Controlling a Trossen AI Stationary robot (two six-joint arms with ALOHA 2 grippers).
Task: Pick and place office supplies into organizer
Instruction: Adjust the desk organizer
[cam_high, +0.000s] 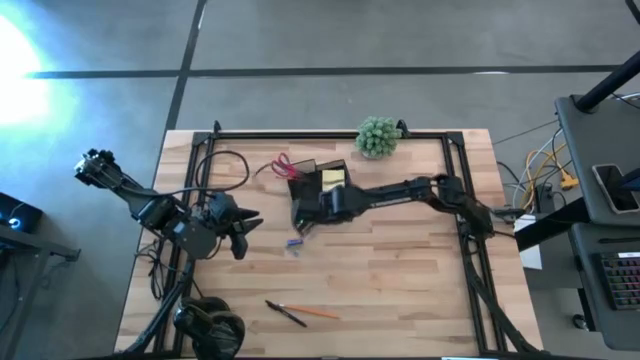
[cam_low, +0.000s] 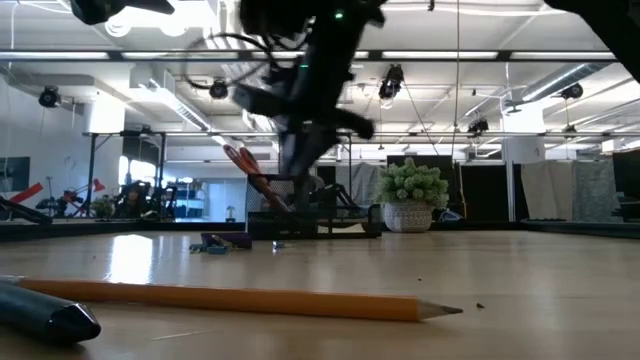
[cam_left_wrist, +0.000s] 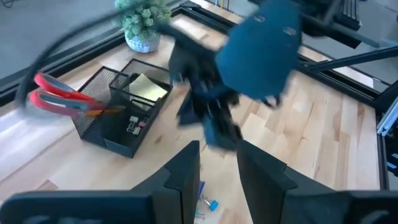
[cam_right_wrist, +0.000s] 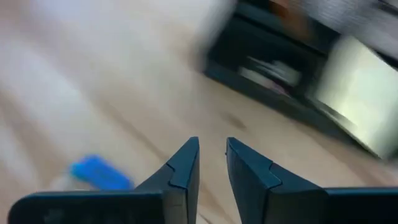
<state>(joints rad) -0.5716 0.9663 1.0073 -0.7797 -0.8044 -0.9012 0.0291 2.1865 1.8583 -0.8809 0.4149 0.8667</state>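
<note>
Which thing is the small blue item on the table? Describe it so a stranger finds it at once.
Start at the black mesh organizer near the table's far edge, beside the green plant. Come toward the near edge past the right pincer; the small blue item lies beside a light-blue clip on bare wood just beyond it. It is tiny and blue-purple, unlike the long orange pencil and black pen near the front.
</note>
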